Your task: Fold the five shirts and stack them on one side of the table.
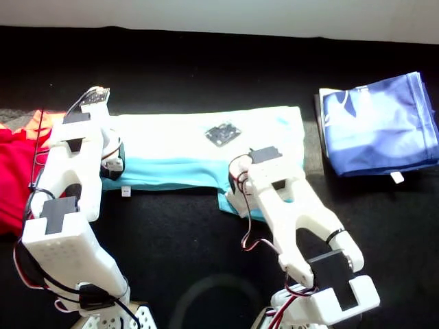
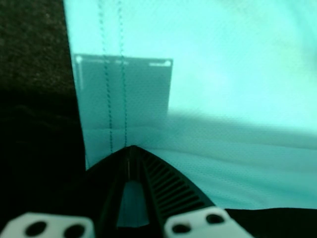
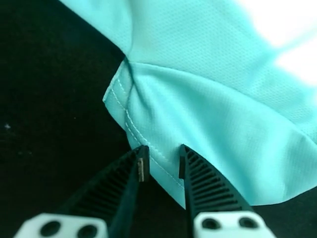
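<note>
Turquoise shirt lies flat across the middle of the black table, long axis side to side; it is partly folded, a paler upper layer over a deeper turquoise band along the edge toward the arms; the right wrist camera's small dark board hangs over the upper layer near the shirt's middle.

The left gripper is at the turquoise shirt's left end, down on its stitched edge; fingers pinched together on the cloth, which bunches at the tips; a grey rectangular shadow falls on the fabric just beyond the tips.

The right gripper is at the shirt's near edge, toward its right half, over a flap that juts out toward the arms; fingers a narrow gap apart, the flap's stitched edge lying between the tips, which are not closed on it.

A folded blue shirt lies off the turquoise shirt's right end, apart from it; a white tag sits at its near edge. A crumpled red shirt lies off the turquoise shirt's left end; a bit of orange cloth sits just beyond it on the far side. A small white square lies on the table just off the turquoise shirt's near edge, close to the left gripper.
</note>
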Available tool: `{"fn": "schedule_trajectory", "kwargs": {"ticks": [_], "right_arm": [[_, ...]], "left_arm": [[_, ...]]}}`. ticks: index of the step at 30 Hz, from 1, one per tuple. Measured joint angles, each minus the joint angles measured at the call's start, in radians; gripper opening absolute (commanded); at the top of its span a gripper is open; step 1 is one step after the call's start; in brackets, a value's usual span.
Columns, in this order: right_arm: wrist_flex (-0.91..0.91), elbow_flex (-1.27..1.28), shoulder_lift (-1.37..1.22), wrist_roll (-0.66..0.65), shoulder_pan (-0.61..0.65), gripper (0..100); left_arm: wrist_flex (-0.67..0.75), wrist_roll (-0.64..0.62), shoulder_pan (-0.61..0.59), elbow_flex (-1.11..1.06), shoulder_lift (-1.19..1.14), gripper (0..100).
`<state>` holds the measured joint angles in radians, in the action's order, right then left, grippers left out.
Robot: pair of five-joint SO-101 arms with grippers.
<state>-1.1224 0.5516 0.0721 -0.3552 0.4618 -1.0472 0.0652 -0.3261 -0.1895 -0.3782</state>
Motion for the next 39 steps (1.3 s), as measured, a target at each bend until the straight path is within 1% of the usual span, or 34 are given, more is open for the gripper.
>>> {"fn": "schedule_trajectory", "kwargs": {"ticks": [4, 10, 17, 19, 23, 29, 39], "right_arm": [[0.005, 0.002, 0.000, 0.000, 0.041, 6.9], [0.014, 0.002, -0.092, 0.000, 0.043, 7.0], [0.002, -0.064, -0.167, 0.061, 0.044, 7.0], [-0.021, -0.107, -0.167, 0.063, 0.044, 8.1], [-0.109, -0.201, -0.170, 0.063, 0.044, 14.3], [-0.153, -0.253, -0.175, 0.063, 0.046, 14.1], [-0.163, -0.255, -0.178, 0.063, 0.153, 11.8]], "left_arm": [[0.000, 0.000, 0.000, 0.000, 0.000, 1], [0.000, 0.000, 0.000, 0.000, 0.000, 1], [0.002, 0.000, 0.000, 0.000, 0.000, 1], [0.002, 0.000, 0.000, 0.000, 0.000, 1], [0.002, 0.000, 0.000, 0.000, 0.000, 1], [0.002, 0.000, 0.000, 0.000, 0.000, 1], [0.002, 0.000, 0.000, 0.000, 0.000, 1]]}}
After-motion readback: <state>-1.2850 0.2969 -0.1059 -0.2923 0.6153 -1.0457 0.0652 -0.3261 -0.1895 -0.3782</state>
